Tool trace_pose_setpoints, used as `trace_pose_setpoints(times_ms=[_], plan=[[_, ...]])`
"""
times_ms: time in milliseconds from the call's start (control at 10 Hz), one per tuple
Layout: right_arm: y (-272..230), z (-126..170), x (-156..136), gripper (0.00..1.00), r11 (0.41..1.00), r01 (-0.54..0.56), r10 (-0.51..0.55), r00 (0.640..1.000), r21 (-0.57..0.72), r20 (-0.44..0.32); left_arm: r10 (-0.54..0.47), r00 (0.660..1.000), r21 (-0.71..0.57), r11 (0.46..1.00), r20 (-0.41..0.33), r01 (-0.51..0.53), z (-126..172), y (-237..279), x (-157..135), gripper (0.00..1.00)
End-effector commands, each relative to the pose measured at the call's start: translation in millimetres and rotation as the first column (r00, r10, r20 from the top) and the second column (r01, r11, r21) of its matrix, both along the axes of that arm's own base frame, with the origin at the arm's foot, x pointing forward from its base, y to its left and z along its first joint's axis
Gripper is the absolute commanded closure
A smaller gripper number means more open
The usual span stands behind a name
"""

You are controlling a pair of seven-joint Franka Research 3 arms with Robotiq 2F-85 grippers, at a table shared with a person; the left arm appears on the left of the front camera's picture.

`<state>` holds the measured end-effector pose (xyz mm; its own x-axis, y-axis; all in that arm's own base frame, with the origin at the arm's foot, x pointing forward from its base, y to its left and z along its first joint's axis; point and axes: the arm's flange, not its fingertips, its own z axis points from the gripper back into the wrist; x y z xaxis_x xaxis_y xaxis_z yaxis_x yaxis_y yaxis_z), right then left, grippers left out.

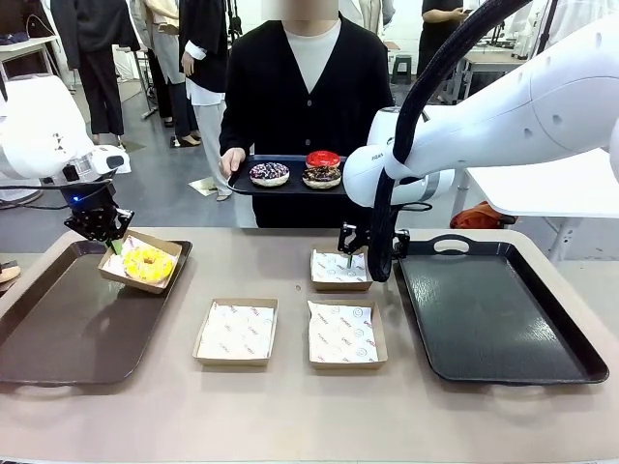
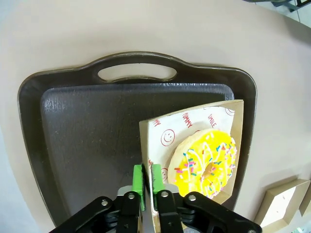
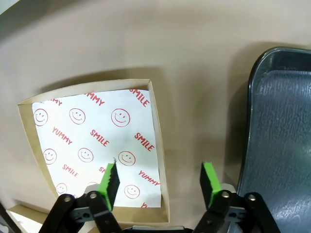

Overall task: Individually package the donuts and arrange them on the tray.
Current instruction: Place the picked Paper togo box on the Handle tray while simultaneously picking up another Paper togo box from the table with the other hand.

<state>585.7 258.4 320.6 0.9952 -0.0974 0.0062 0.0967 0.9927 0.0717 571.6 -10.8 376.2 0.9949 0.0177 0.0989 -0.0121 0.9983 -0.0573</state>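
I see my left gripper (image 1: 113,244) down at the rim of the filled box (image 1: 135,284) that holds the yellow donut (image 1: 148,263), on the left tray (image 1: 58,329). My right gripper (image 1: 368,251) hangs over an empty box (image 1: 340,271). The person holds a small tray (image 1: 242,186) carrying more donuts (image 1: 269,174).

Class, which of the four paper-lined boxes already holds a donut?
The box on the left tray, holding the yellow donut; the others are empty.

Robotics lab: white robot arms (image 1: 542,106) at table (image 1: 290,411)
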Motion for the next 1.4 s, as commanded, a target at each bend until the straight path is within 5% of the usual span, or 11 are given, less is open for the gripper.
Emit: trace_pose_setpoints(times_ms=[0,200,300,400,600,1000,1300], plan=[[-3.0,-5.4,2.8,1.0,1.0,-0.021,0.021,0.999,0.002,0.025,0.014,1.0,-0.01,1.0,0.015,-0.014,1.1,-1.8,5.0,0.04],[-3.3,-6.3,1.7,1.0,1.0,-0.018,0.018,0.999,0.004,0.027,0.014,1.0,-0.012,1.0,0.015,-0.014,1.1,-2.1,5.2,0.0],[-3.5,-6.6,1.1,0.86,1.0,-0.017,0.016,0.999,0.005,0.03,0.014,1.0,-0.016,1.0,0.015,-0.014,1.2,-2.3,4.8,0.0],[-3.6,-6.7,0.6,0.97,1.0,-0.016,0.015,0.999,0.009,0.032,0.012,1.0,-0.019,1.0,0.014,-0.012,1.5,-2.6,3.3,0.13],[-4.1,-7.3,-0.2,1.0,1.0,-0.014,0.014,0.999,0.012,0.032,0.015,1.0,-0.028,1.0,0.014,-0.014,3.3,-2.1,0.0,0.0],[-3.5,-5.5,-2.6,1.0,1.0,-0.015,0.014,0.999,0.011,0.039,0.012,1.0,-0.081,0.997,0.008,-0.011,11.3,-1.3,-8.5,0.0],[-5.7,16.3,-6.7,1.0,1.0,-0.016,0.015,0.999,0.013,0.044,-0.001,1.0,-0.275,0.961,-0.011,-0.002,39.6,4.2,-37.5,0.0]])
